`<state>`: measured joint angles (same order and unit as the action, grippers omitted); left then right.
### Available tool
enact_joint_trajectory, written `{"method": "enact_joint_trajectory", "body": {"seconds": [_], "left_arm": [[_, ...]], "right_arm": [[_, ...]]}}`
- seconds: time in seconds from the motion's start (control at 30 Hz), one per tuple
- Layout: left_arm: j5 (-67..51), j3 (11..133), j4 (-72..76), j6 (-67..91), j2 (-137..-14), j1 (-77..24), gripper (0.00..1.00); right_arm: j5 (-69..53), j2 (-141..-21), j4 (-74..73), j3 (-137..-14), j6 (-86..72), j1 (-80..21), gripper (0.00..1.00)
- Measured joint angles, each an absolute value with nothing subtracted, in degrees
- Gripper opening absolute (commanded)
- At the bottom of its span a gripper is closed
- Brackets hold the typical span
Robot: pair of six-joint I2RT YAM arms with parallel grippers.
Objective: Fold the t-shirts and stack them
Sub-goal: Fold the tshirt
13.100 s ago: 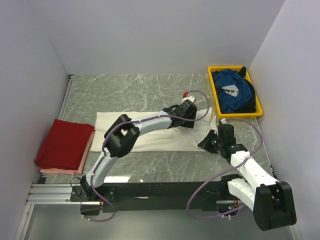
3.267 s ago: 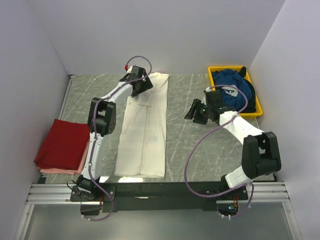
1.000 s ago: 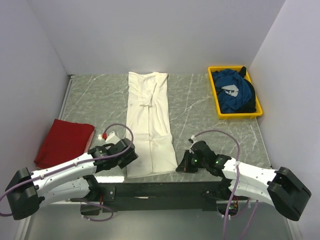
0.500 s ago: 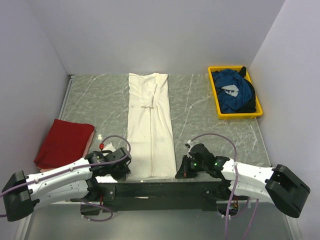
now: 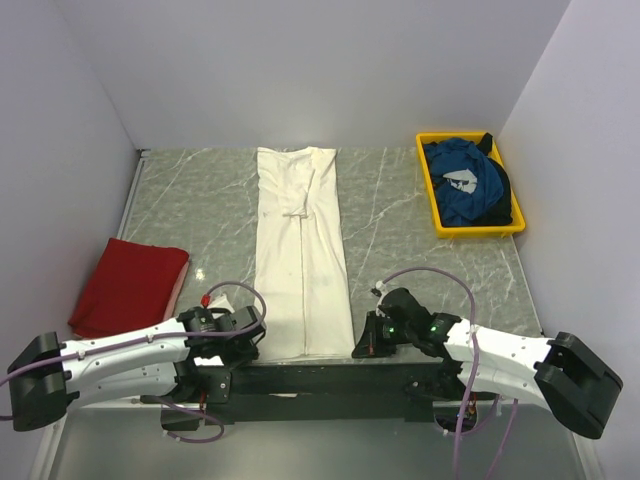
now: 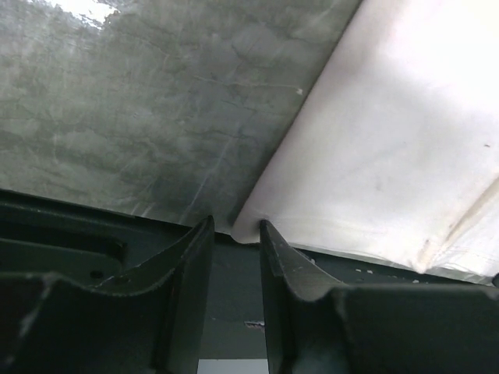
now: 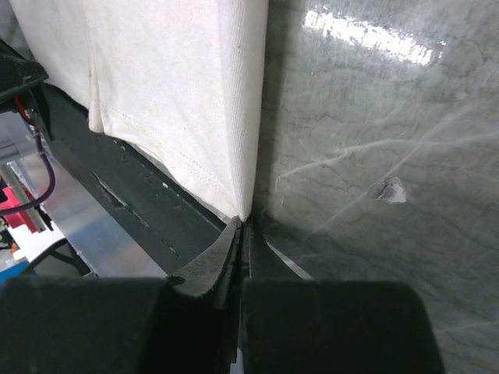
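The cream-white t-shirt (image 5: pixel 300 250) lies folded into a long narrow strip from the far edge of the table to the near edge. My left gripper (image 5: pixel 251 341) is at its near left corner. In the left wrist view the jaws (image 6: pixel 234 231) stand a little apart with the corner of the cream-white cloth (image 6: pixel 374 148) just between the tips. My right gripper (image 5: pixel 361 346) is at the near right corner, and in the right wrist view (image 7: pixel 242 226) it is shut on that corner of the cloth (image 7: pixel 179 86). The dark red t-shirt (image 5: pixel 130 285) lies folded at the left. The blue t-shirt (image 5: pixel 465 185) lies crumpled in the tray.
The yellow tray (image 5: pixel 430 200) stands at the far right by the wall. A pink cloth (image 5: pixel 120 343) shows under the red t-shirt. The black frame rail (image 5: pixel 300 380) runs along the table's near edge, right below both grippers. White walls close in three sides.
Over the last second the near end of the white strip has been pulled straight toward the near edge. My left gripper has shifted to its near left corner. The right gripper has barely moved.
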<state>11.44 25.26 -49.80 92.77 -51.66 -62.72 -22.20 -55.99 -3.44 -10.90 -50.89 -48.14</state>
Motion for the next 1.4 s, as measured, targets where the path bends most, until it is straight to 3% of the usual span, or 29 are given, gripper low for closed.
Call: {"method": "enact_joint_trajectory", "body": {"seconds": [0.27,0.33,0.4,0.47,1.0,1.4], "left_arm": [[11.62,22.52,-45.54,93.36,-49.56,-63.72,0.29],[11.68,22.20,-44.29,93.76,-49.58,-64.10,0.21],[11.79,21.85,-43.35,94.24,-49.60,-64.42,0.06],[11.84,21.71,-42.68,93.97,-49.56,-64.64,0.01],[11.05,26.06,-47.68,89.73,-48.12,-68.36,0.01],[20.53,37.50,-45.98,80.97,-51.99,-64.25,0.01]], "right_arm": [[-22.06,-55.33,-4.27,-10.85,-50.89,-48.14,0.00],[-22.04,-55.31,-4.34,-10.85,-50.89,-48.14,0.00],[-22.04,-55.24,-4.38,-10.85,-50.89,-48.14,0.00],[-22.00,-55.05,-4.80,-10.90,-50.87,-48.14,0.00],[-20.88,-45.06,-18.50,-13.13,-48.49,-50.39,0.00],[-12.73,-52.23,-26.59,-30.74,-42.24,-48.77,0.00]]}}
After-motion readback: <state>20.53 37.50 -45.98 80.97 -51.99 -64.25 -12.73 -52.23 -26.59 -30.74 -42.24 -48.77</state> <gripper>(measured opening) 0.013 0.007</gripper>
